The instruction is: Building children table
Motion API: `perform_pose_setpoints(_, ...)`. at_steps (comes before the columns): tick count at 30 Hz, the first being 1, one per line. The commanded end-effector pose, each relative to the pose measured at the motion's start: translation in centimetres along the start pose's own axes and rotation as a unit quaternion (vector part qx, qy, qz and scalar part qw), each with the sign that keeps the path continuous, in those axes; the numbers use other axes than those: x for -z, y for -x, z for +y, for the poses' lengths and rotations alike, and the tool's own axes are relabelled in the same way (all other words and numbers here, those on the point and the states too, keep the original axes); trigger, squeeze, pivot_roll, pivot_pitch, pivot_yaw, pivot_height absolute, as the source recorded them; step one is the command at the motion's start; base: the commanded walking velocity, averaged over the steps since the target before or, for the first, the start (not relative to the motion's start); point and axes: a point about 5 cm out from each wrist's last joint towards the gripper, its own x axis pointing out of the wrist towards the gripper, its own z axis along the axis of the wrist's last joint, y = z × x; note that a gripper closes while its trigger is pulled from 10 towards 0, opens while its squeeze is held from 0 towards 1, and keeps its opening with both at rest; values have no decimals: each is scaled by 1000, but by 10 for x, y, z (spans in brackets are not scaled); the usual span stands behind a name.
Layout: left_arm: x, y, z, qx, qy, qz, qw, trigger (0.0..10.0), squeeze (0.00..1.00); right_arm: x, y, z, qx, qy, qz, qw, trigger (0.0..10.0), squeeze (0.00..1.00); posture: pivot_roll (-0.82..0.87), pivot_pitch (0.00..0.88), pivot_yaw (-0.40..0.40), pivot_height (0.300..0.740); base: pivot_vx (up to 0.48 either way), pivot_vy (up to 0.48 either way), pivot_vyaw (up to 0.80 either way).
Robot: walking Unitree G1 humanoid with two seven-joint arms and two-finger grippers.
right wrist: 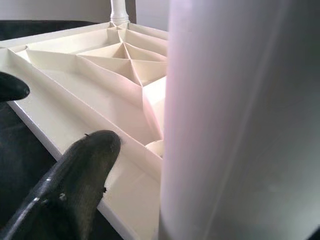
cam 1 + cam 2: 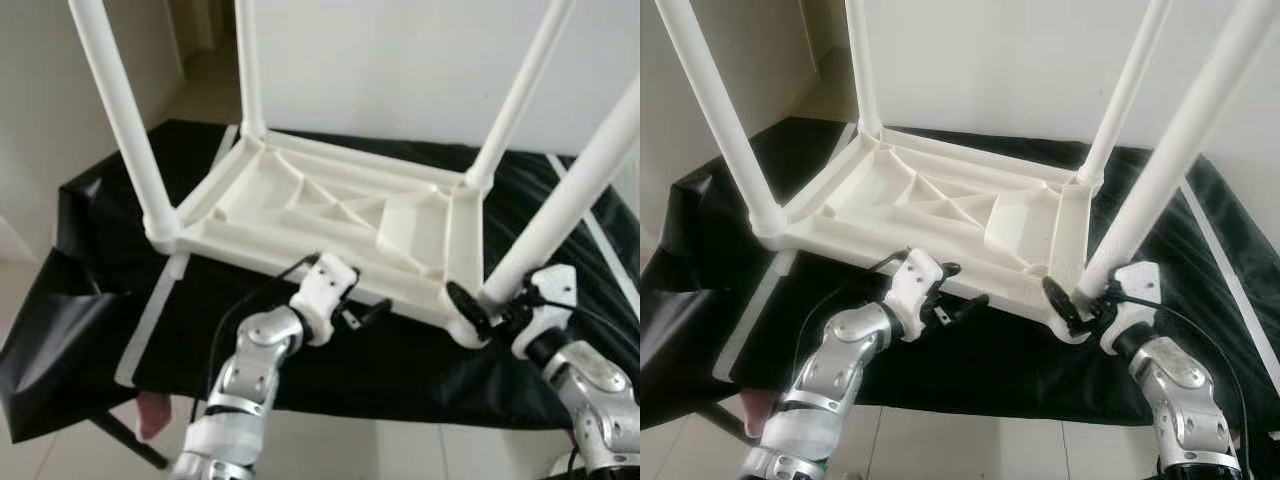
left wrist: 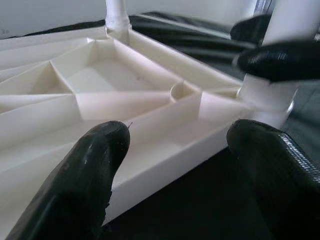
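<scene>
- Fingers of the right gripper [image 2: 1077, 298] sit around the foot of the near-right leg [image 2: 1160, 190], at approx. 4 o'clock of the head view; one black finger [image 1: 70, 190] lies just beside the white tube in the wrist view. The other finger is hidden behind the leg, so probably it clamps the tube, but I cannot confirm the contact.
- Left gripper [image 2: 362, 303] hovers at approx. 6 o'clock, its two fingers [image 3: 85, 175] spread wide, w/ nothing between them, just before the near long edge of the table.
- Children table [image 2: 330, 205] lies upside down on the black cover [image 2: 100, 200], in the centre; ribbed underside faces up, four legs stand upward from the corners. The far-right leg [image 2: 520, 95] goes to 1 o'clock and the near-left leg [image 2: 125, 120] to 10 o'clock.
- Handling, my judgement: white moulded plastic, so light and stiff, but smooth; round tubes can slip or turn in the pads. Long legs give much lever, so a push high up may tip or twist the socket.
- Where to hold: low on the leg near the corner socket, or on the flat rim between ribs, w/ the left gripper to steady the frame.
- Black cover looks slippery, so the table may slide when pressed.
</scene>
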Motion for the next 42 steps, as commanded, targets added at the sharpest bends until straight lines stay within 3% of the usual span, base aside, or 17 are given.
perform_pose_setpoints(1, 1, 3, -15, 84, 14, 2, 996, 10000, 0, 4, -1, 0, -18, 13, 15, 1000, 3176, 0, -16, 0, -35, 740, 0, 0, 0)
perform_pose_setpoints(3, 0, 4, -18, 88, 10, 0, 996, 10000, 0, 6, -2, 2, -26, 14, 19, 999, 3176, 0, -16, 0, -35, 740, 0, 0, 0)
perform_pose_setpoints(4, 0, 5, -22, 85, 8, -2, 996, 10000, 0, 10, -3, 1, -26, 21, 26, 999, 0, 0, -12, 0, -38, 740, 0, 0, 0)
perform_pose_setpoints(15, 7, 14, -29, 72, -16, 23, 997, 10000, 0, 20, 1, 2, 0, 25, 36, 999, 0, 0, 7, 0, -34, 740, 0, 0, 0)
perform_pose_setpoints(16, 8, 14, -31, 68, -24, 25, 997, 10000, 0, 22, 2, 2, 13, 18, 35, 999, 8863, 0, 14, 0, -29, 740, 0, 0, 0)
perform_pose_setpoints(17, 8, 12, -32, 61, -37, 27, 997, 10000, 0, 23, 1, 3, 28, 9, 35, 999, 10000, 0, 23, 0, -38, 740, 0, 0, 0)
perform_pose_setpoints(22, 6, 11, -32, 42, -41, 27, 998, 10000, 0, 28, -1, 10, 98, -17, 39, 994, 10000, 0, 18, 0, -42, 740, 0, 0, 0)
perform_pose_setpoints(29, 5, 6, -26, 15, -27, 22, 999, 10000, 0, 35, -7, 17, 212, -53, 52, 974, 10000, 0, 9, 0, -55, 740, 0, 0, 0)
perform_pose_setpoints(30, 5, 4, -25, 11, -27, 23, 999, 10000, 0, 38, -10, 21, 257, -72, 60, 962, 10000, 0, 5, 0, -60, 740, 0, 0, 0)
perform_pose_setpoints(34, 6, 1, -23, 0, -30, 26, 999, 10000, 0, 43, -13, 32, 339, -101, 68, 933, 10000, 0, 4, 0, -67, 740, 0, 0, 0)
perform_pose_setpoints(36, 6, 1, -23, -2, -30, 26, 999, 10000, 0, 43, -14, 35, 359, -104, 71, 925, 10000, 0, 3, 0, -68, 740, 0, 0, 0)
perform_pose_setpoints(37, 6, 0, -22, -5, -30, 27, 999, 10000, 0, 44, -15, 38, 384, -117, 73, 913, 10000, 0, 2, 0, -70, 740, 0, 0, 0)
perform_pose_setpoints(38, 6, 0, -22, -5, -30, 27, 999, 10000, 0, 44, -15, 38, 384, -117, 73, 913, 10000, 0, 2, 0, -70, 740, 0, 0, 0)
perform_pose_setpoints(41, 6, 0, -22, -10, -25, 27, 999, 10000, 0, 45, -18, 46, 429, -145, 76, 888, 10000, 0, 1, 0, -70, 740, 0, 0, 0)
perform_pose_setpoints(42, 6, 0, -22, -10, -25, 27, 999, 10000, 0, 45, -18, 46, 429, -145, 76, 888, 10000, 0, 1, 0, -70, 740, 0, 0, 0)
